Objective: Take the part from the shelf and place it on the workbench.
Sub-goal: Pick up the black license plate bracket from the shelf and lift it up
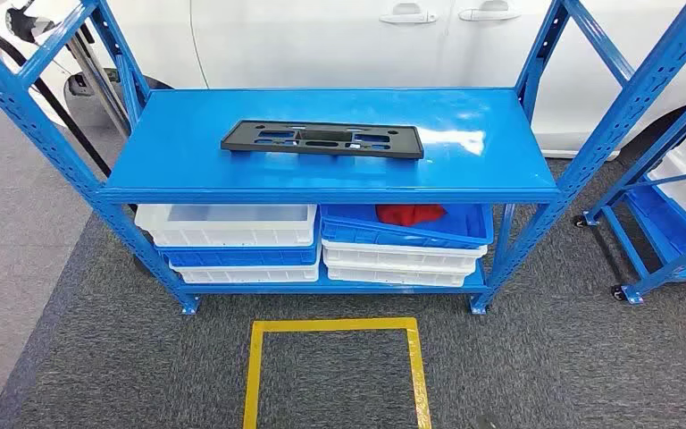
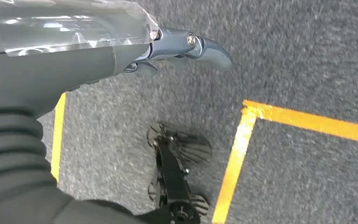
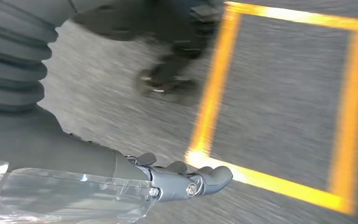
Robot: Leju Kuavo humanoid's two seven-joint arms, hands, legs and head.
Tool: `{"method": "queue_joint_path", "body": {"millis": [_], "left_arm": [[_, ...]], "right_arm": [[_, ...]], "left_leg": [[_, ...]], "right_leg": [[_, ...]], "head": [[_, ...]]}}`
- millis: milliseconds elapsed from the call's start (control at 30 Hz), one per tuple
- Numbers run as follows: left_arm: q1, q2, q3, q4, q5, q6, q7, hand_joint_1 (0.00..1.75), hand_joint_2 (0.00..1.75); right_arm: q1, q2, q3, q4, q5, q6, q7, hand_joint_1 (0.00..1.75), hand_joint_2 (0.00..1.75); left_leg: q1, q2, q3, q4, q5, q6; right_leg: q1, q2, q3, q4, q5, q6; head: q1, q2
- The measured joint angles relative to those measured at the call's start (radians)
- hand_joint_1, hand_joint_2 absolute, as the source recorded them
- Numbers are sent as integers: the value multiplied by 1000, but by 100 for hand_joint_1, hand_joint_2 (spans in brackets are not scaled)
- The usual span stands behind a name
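Both hands hang empty over grey carpet: left hand (image 2: 186, 49) and right hand (image 3: 186, 179), fingers seemingly loosely apart (blurred). Black part (image 1: 322, 139) lies flat atop the blue shelf (image 1: 500, 170); step closer across the yellow floor square (image 1: 333, 327), then lift it level.

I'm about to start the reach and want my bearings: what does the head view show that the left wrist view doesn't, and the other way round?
Head view alone: the black part lying flat on the top of the blue shelf, white and blue bins stacked below, a red cloth in one blue bin, and a white car behind.

Left wrist view alone: the left hand, hanging above the floor and holding nothing.

Both: grey carpet and yellow floor tape.
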Motion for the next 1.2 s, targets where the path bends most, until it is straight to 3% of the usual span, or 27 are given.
{"method": "queue_joint_path", "body": {"millis": [67,133,200,233,300,333,367,400,433,467,533,600,700,767,833,867,900,933,1000,1033,1133,1200], "left_arm": [[-4,-1,10,2,-7,1,-3,0,0],[-11,-4,30,5,-20,2,-8,0,0],[-16,-5,49,7,-32,5,-11,0,0],[-18,-6,58,9,-39,6,-13,0,0],[-24,-6,77,12,-52,7,-16,0,0],[-26,-6,87,14,-59,7,-17,0,0],[-27,-6,97,16,-65,7,-18,0,0],[-27,-7,106,18,-72,7,-20,0,0],[-28,-8,116,20,-78,8,-22,0,0],[-30,-8,125,22,-85,8,-25,0,0],[-35,-9,144,23,-98,9,-29,0,0],[-41,-11,164,26,-111,11,-31,0,0],[-44,-14,192,29,-130,13,-36,0,0],[-49,-17,211,33,-141,13,-40,0,0],[-53,-20,232,37,-154,13,-44,0,0],[-54,-21,241,38,-160,14,-46,0,0],[-54,-21,250,39,-166,14,-47,0,0],[-54,-22,256,40,-171,14,-49,0,0],[-56,-25,269,40,-182,14,-52,0,0],[-58,-27,277,41,-187,14,-54,0,0],[-66,-30,307,44,-204,15,-61,0,0],[-72,-31,324,46,-217,17,-65,0,0]], "right_arm": [[-3,0,11,-33,-11,11,-8,0,0],[-10,0,31,-98,-35,32,-26,0,0],[-18,0,52,-163,-59,54,-43,0,0],[-22,0,62,-196,-72,65,-52,0,0],[-30,0,83,-257,-97,90,-69,0,0],[-34,0,95,-289,-111,103,-78,0,0],[-37,0,106,-320,-125,116,-87,0,0],[-41,0,116,-350,-138,128,-95,0,0],[-45,0,127,-383,-152,141,-104,0,0],[-50,0,138,-414,-165,152,-112,0,0],[-62,1,162,-477,-192,177,-129,0,0],[-71,1,185,-537,-220,202,-146,0,0],[-81,1,217,-634,-267,240,-173,0,0],[-87,0,235,-694,-297,265,-191,0,0],[-90,0,254,-752,-327,290,-207,0,0],[-90,0,263,-779,-342,302,-215,0,0],[-90,-1,271,-803,-356,313,-224,0,0],[-91,-1,277,-826,-369,324,-232,0,0],[-95,-2,294,-877,-395,341,-248,0,0],[-100,-3,306,-909,-409,349,-256,0,0],[-114,-8,353,-1004,-454,371,-281,0,0],[-118,-12,382,-1062,-485,384,-298,0,0]], "left_leg": [[-2,-1,-2,2,-3,-5],[0,-2,-3,3,-6,-14],[3,0,-12,29,-24,-19],[3,1,-31,71,-47,-20],[0,2,-103,208,-108,-19],[-2,2,-141,273,-127,-16],[-4,2,-166,309,-127,-12],[-6,2,-173,306,-107,-6],[-10,2,-161,263,-69,2],[-15,2,-137,195,-25,13],[-25,2,-95,79,29,29],[-33,2,-85,42,34,35],[-30,2,-71,18,45,47],[-27,2,-61,4,52,56],[-31,3,-59,3,50,62],[-33,3,-57,3,48,64],[-34,2,-54,4,45,65],[-36,1,-48,4,40,65],[-39,0,-35,5,29,62],[-42,-1,-32,6,23,58],[-43,1,-30,6,12,44],[-42,2,-26,12,1,35]], "right_leg": [[2,2,-3,6,-3,-15],[5,4,-8,14,-7,-37],[7,3,-9,14,-8,-51],[7,2,-8,13,-8,-56],[12,-1,-7,12,-10,-62],[16,-2,-6,13,-11,-64],[20,-3,-5,13,-13,-66],[23,-3,-3,13,-14,-68],[26,-2,1,13,-15,-69],[28,-2,3,12,-17,-69],[33,-1,7,11,-18,-64],[33,0,7,7,-17,-53],[31,-2,9,8,-22,-33],[31,-4,-28,85,-64,-29],[32,-4,-101,214,-115,-28],[32,-4,-128,256,-120,-27],[32,-4,-137,261,-105,-28],[32,-4,-126,226,-71,-30],[36,-5,-68,94,6,-40],[38,-6,-42,38,27,-45],[44,-7,-20,-14,25,-55],[37,-7,-9,-25,22,-63]], "head": [[0,0],[-1,0],[-1,0],[-1,0],[-1,0],[-1,0],[-1,0],[-1,0],[-1,0],[-1,0],[-1,0],[0,0],[0,0],[0,0],[0,0],[0,0],[0,0],[0,0],[0,0],[0,0],[-1,0],[-1,0]]}}
